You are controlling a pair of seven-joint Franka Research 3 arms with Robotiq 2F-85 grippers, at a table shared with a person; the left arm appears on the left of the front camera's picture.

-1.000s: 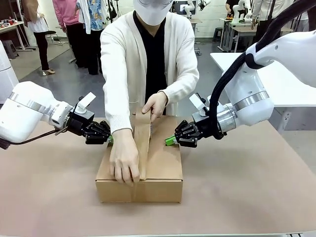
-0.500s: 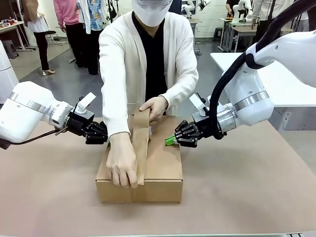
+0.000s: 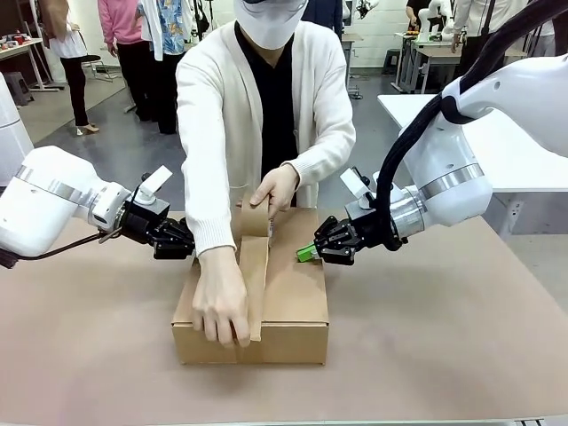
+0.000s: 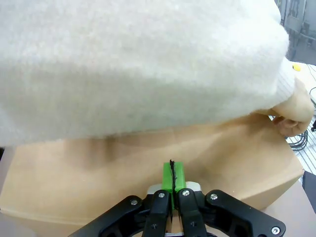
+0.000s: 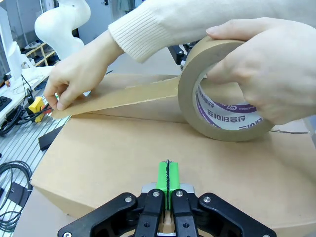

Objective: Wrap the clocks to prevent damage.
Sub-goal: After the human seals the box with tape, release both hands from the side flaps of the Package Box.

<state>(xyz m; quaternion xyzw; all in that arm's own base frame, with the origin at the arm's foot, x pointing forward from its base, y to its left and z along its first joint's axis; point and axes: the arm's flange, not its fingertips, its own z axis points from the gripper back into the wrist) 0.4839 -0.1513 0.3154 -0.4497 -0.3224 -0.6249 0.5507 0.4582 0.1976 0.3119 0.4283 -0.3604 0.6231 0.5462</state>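
Both closed, empty: left fingers [image 4: 166, 177], right fingers [image 5: 163, 178]; person's hand [image 5: 266, 69] holds tape roll [image 5: 187, 98] over box [image 5: 123, 153].

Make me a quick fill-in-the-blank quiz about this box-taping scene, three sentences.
1. One hand holds a roll of brown ____ over the cardboard box.
2. The other hand pins the end of the strip at the box edge nearest the ____.
3. The left tool and right tool are both ____, gripping nothing.
Missing words: tape, robot, shut.
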